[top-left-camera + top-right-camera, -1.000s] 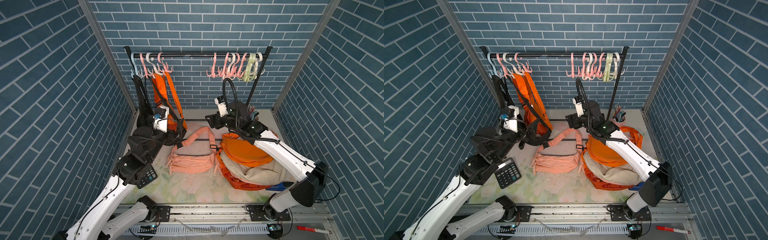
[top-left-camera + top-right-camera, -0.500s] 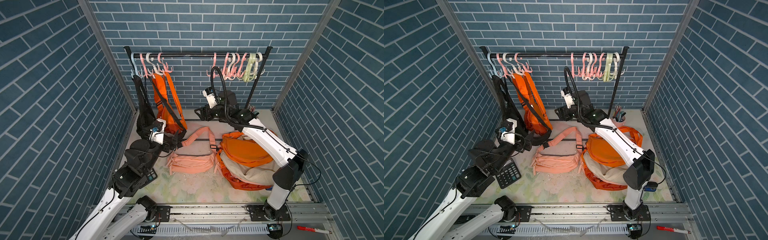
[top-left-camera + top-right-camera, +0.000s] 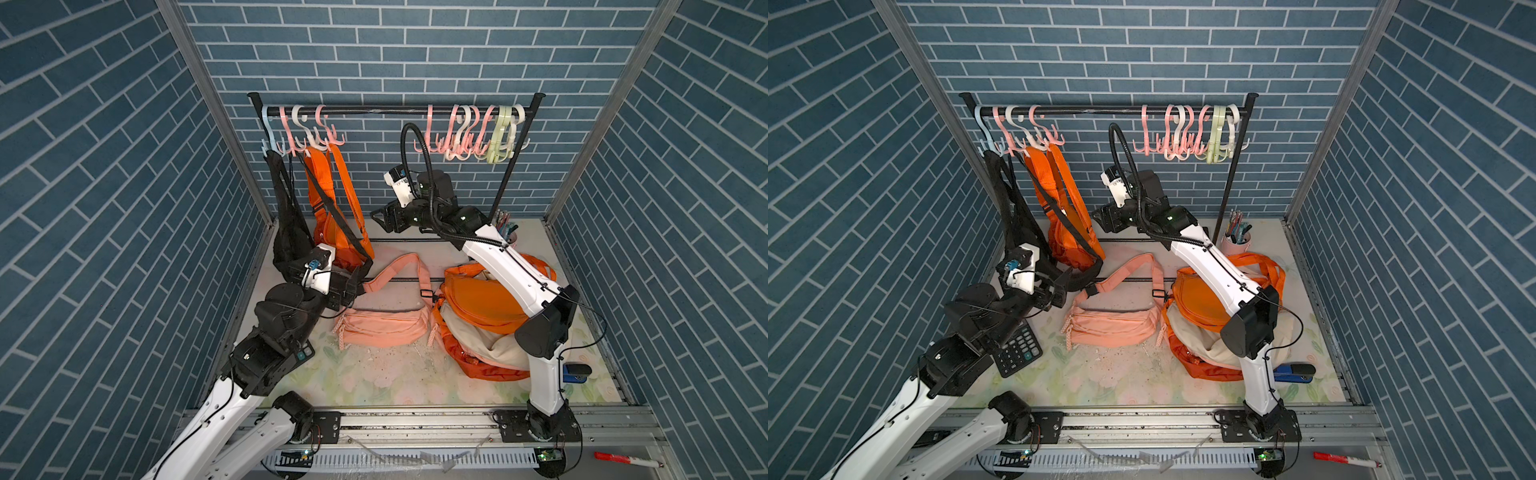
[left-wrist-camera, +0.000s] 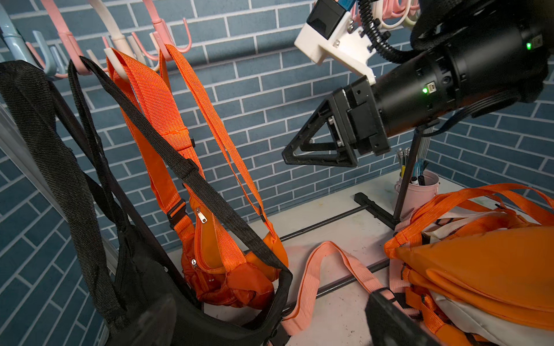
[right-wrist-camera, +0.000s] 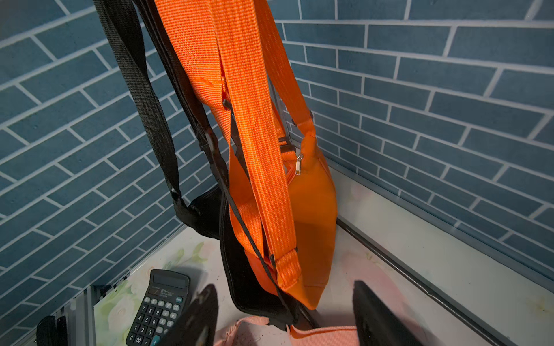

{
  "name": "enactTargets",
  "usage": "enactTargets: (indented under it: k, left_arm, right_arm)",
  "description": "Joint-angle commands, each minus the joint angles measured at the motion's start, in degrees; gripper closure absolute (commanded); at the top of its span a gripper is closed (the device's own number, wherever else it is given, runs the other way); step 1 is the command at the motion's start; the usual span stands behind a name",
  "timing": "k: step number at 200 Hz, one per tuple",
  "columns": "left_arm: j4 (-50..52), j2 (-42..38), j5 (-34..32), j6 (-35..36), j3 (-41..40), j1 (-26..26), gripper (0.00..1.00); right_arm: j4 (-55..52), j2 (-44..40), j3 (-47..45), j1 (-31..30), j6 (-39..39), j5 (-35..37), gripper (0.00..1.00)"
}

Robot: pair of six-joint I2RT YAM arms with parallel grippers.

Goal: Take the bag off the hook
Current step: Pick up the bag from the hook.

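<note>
Blue brick-patterned walls close in a small booth where a black rail (image 3: 374, 110) carries two clusters of plastic hooks. The orange bag (image 3: 338, 239) hangs at the rail's left end. Its straps (image 3: 322, 178) are looped over a cream hook (image 4: 116, 39) and the pink hook (image 4: 158, 28) beside it. They run long and steep down to the pouch, which hangs low, close to the tabletop (image 3: 374, 382). A black bag (image 3: 291, 224) hangs just beside it, its strap crossing the orange webbing. The right gripper (image 3: 379, 218), jaws apart and empty, points leftward at about mid-strap height. In its wrist view the orange webbing stands straight ahead, near but not between the fingers (image 5: 199, 314). The left gripper (image 3: 351, 286), spread wide and holding nothing, sits lower, by the bags' bottoms. The right arm looks the better placed to carry the straps up and off the hooks.
</note>
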State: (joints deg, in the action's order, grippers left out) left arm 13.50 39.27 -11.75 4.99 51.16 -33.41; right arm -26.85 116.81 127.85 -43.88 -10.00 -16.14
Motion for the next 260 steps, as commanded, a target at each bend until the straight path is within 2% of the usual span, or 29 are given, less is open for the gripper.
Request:
enactTargets:
  k: [1,72,100,179,240,260]
  left_arm:
    - [0.1,-0.1,1.6,-1.3,-0.5,0.1,0.01]
    - [0.2,-0.5,1.8,-0.5,-0.9,0.1,0.01]
    - [0.4,-0.5,0.3,0.7,-1.2,0.1,0.01]
    - [0.4,-1.0,1.3,0.4,-1.2,0.5,0.01]
    - [0.5,-1.2,1.8,0.4,-1.1,0.5,0.01]
    - [0.5,-1.3,1.8,0.5,-1.2,0.5,0.01]
  right_arm:
    - [-0.5,2.5,3.4,-0.5,2.2,-2.2,0.30]
    - [0.5,10.9,12.1,-0.9,2.0,-4.5,0.31]
    - [2.4,12.8,13.7,-1.0,1.3,-5.6,0.31]
    - [8.7,18.5,17.2,-1.3,-2.8,-6.8,0.31]
    - [12.0,19.8,18.4,-1.4,-3.9,-3.9,0.54]
    - [12.8,20.0,18.4,-1.3,-3.9,-2.7,0.70]
